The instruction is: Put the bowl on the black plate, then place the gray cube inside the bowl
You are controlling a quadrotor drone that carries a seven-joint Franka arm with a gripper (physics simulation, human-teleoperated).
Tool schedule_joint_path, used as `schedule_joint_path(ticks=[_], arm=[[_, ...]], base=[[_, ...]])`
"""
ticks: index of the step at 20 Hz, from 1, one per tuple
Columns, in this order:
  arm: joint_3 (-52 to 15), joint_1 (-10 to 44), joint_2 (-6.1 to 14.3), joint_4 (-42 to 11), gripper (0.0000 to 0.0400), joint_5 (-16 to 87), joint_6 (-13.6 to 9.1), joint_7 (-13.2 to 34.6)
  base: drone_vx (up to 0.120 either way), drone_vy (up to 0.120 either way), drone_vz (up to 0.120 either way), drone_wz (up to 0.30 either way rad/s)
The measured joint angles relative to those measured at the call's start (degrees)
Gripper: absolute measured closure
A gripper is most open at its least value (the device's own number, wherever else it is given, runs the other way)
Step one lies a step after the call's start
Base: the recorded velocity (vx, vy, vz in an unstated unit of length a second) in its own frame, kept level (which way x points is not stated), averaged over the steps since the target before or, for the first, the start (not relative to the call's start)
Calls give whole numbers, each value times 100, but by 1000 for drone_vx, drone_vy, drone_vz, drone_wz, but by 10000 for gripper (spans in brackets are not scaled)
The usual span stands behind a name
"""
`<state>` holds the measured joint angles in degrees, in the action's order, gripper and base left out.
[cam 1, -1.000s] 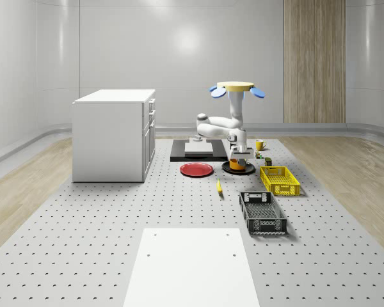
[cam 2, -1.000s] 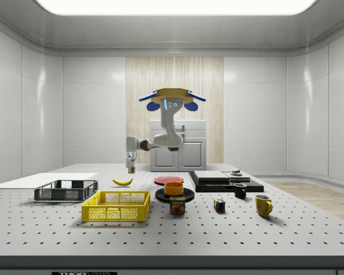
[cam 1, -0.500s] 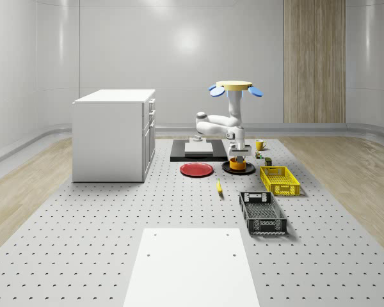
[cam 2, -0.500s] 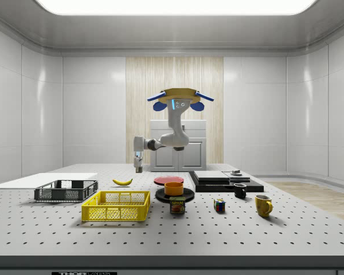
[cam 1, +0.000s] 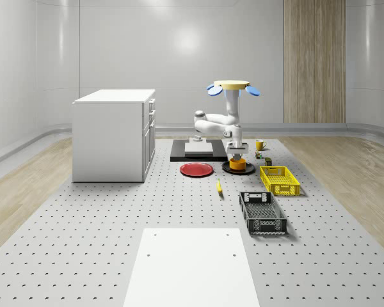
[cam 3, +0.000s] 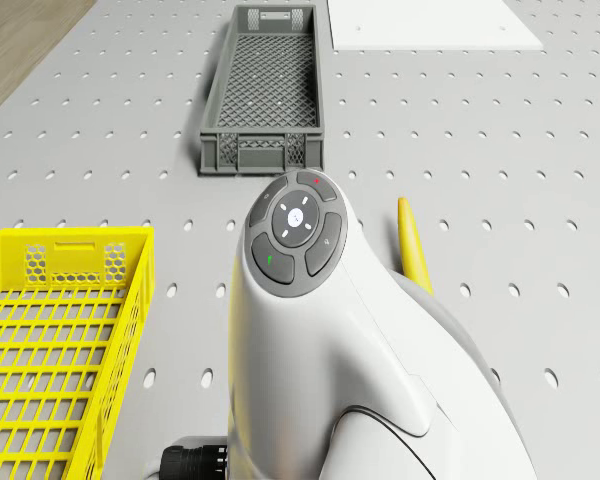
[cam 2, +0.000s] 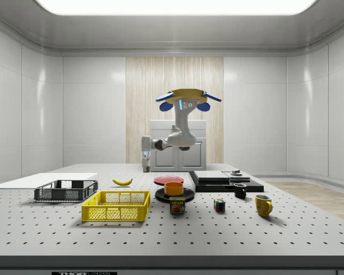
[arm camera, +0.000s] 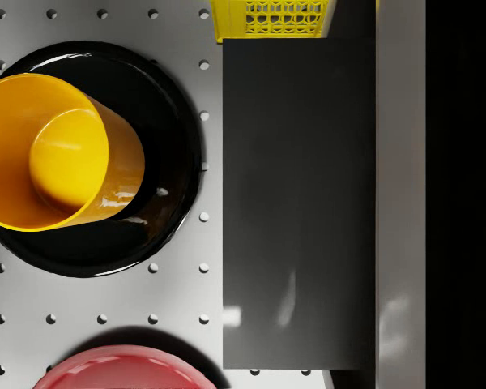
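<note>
Whether the tool [cam 2: 146, 167] is apart or together cannot be told. It hangs above the surface [cam 1: 115, 224] on the bent arm, pointing straight down. In the wrist view it looks onto ground just beside the orange bowl [arm camera: 44, 150]. The drone [cam 2: 188, 98] hovers well above the surface, near the plates.

The bowl already sits on the black plate [arm camera: 174, 138], roughly in the middle, so the first half of the task looks done. The gray cube is the thing left to fetch. A small gray object [cam 2: 235, 172] on the dark slab [cam 2: 226, 182], towards the side view's right, may be it, though I cannot tell for sure.

The main risks seem to lie near the plate. A low pass could clip the bowl, and its smooth wall and the glossy plate would let it slide. A cube dropped from too high might bounce out or tip the bowl.

The bowl is round, deep and shiny, apparently of hard plastic. A flat red plate [arm camera: 117, 369] lies near the black one. Further out are a yellow mesh crate [cam 3: 50, 330], a gray lattice crate [cam 3: 265, 90] and a slim banana [cam 3: 412, 245]. The surface itself is matte and evenly perforated.
</note>
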<state>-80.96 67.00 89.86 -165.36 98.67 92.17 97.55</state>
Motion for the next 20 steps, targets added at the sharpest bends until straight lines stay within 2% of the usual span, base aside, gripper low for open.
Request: schedule_joint_path(ticks=[2,8,10,14,20], arm=[[-1,1,5,0,149,-2,5,1],[-3,3,18,1,149,-7,17,2],[-3,4,23,1,150,-9,21,3],[-4,5,30,1,149,-12,28,4],[-6,7,41,1,150,-16,38,5]], base=[[-120,0,-40,0],[-120,0,-120,0],[-120,0,0,0],[-120,120,0,0],[-120,0,-13,0]])
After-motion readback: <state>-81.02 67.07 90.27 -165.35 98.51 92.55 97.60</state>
